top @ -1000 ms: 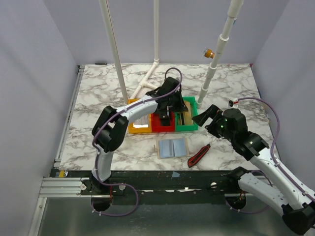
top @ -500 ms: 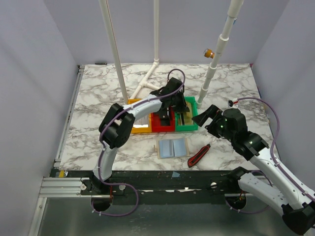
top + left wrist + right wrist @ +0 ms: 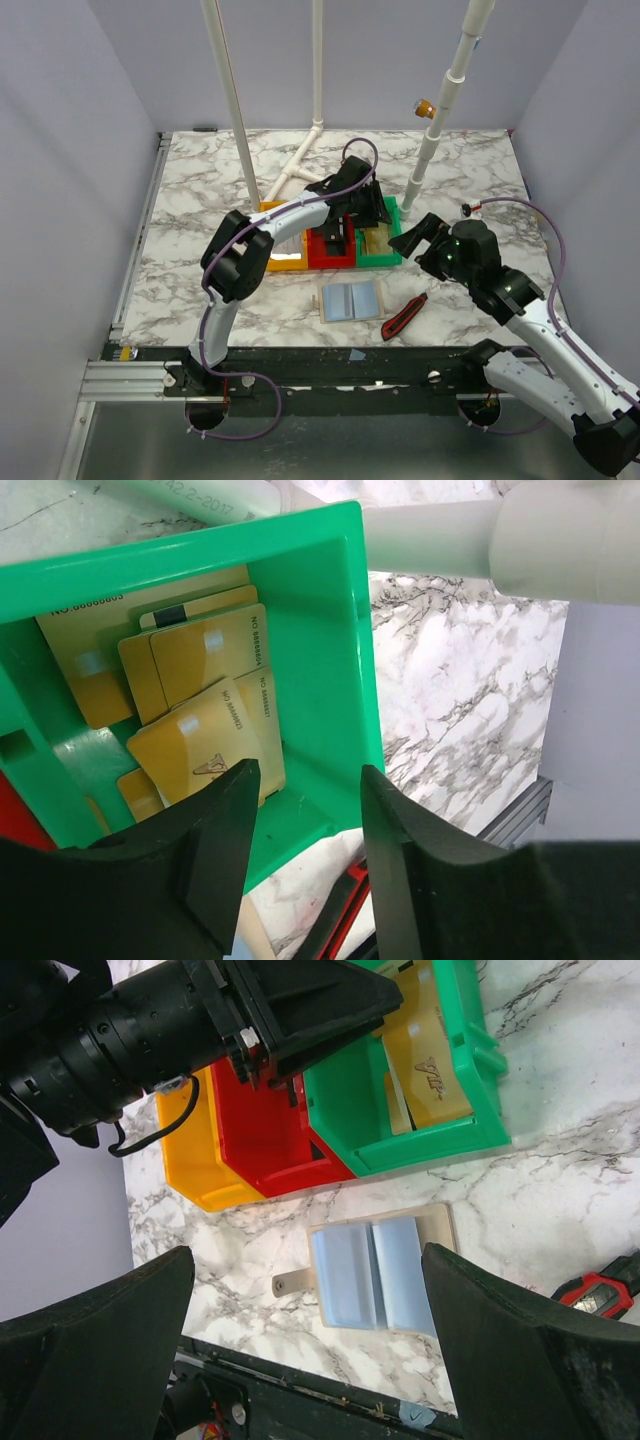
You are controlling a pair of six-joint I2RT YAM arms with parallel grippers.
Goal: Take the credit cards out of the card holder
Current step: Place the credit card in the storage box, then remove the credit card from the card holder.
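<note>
cards, gold, printed "no." plus unclear digits, lie piled in the green bin beyond the parted, empty jaws of the left gripper; the right gripper gapes empty above the holder.

Credit cards – yellowish-gold, w/ dark print along the edges; one is marked w/ a dark stripe on a pale band. The green bin is coloured bright green, the red bin plain red, the yellow bin yellow-orange. Card holder: blue-grey inner pockets, framed by a tan-brown border & tab. Table is patterned as white marble w/ grey veins. Tool – red & black. Pipes are white; one fitting is orange. Arms are finished white w/ black joints, cables purple. Walls: pale lavender-grey.
</note>
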